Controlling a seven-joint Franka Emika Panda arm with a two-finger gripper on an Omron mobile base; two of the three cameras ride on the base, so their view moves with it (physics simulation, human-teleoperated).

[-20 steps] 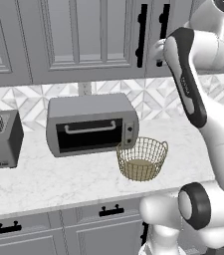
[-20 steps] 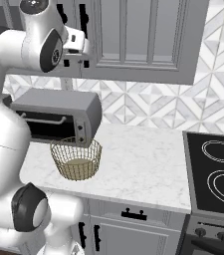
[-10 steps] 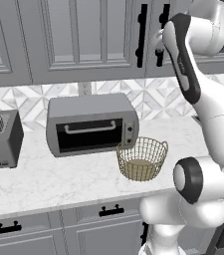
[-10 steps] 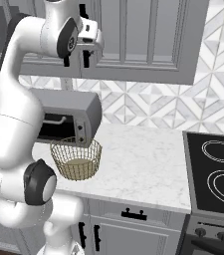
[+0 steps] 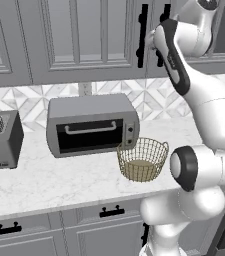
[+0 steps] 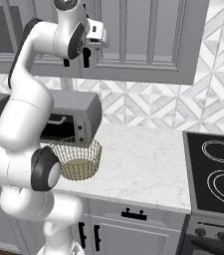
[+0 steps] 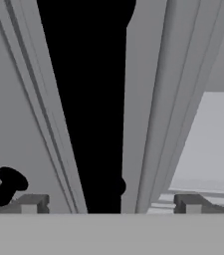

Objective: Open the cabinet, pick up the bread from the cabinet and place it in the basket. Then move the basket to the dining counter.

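Gripper (image 7: 108,204) stands open against the closed cabinet (image 5: 84,40), fingertips either side of its vertical black bar handle (image 7: 93,99), whose long axis runs upright dead ahead; basket (image 5: 142,159) sits on the counter below.

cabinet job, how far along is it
Nothing finished yet: the cabinet doors look shut. In hand: the gripper is at a black handle, which stands between its spread fingers. Left: open the door, put the bread into the basket beside the toaster oven, then move it.
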